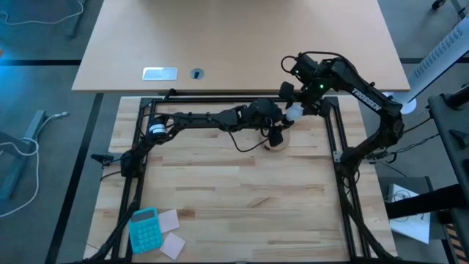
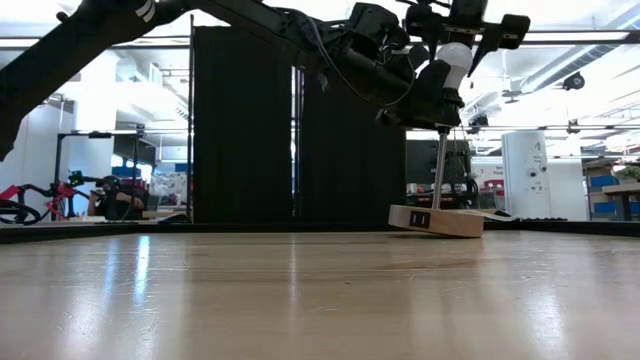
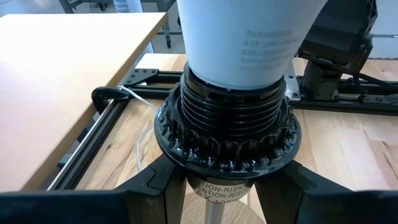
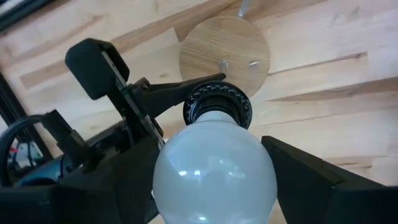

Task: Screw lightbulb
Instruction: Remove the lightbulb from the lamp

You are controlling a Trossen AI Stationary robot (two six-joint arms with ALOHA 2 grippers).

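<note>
The white lightbulb (image 4: 214, 174) stands with its neck (image 3: 239, 50) in the black socket (image 3: 227, 134). The socket tops a thin post (image 2: 440, 165) on a round wooden disc stand (image 1: 277, 142) at the table's far middle. My right gripper (image 4: 214, 186) is above the stand, shut on the bulb's globe (image 2: 452, 58). My left gripper (image 3: 224, 193) reaches in from the table's left and is shut on the socket's lower part, under its ribbed collar. In the low view my left gripper (image 2: 425, 100) hides the socket. My left gripper pinches the socket's narrow lower part (image 3: 221, 186), just under the ribbed collar, between its two fingers (image 3: 155, 186). The fingers come level from the table's left and lie across the post. The stand's disc is tilted, its left edge off the table. My right gripper pinches the bulb's globe (image 4: 261, 155) between its two fingers (image 4: 311, 180), one on each side. The fingers come from above, pointing down. The bulb stands upright, its neck down in the socket (image 4: 217, 106).
A black metal frame (image 1: 333, 132) borders the work area, its far rail just behind the stand. A blue calculator (image 1: 144, 229) and paper notes (image 1: 170, 233) lie at the near left corner. A second light tabletop (image 1: 242, 44) lies beyond the far rail.
</note>
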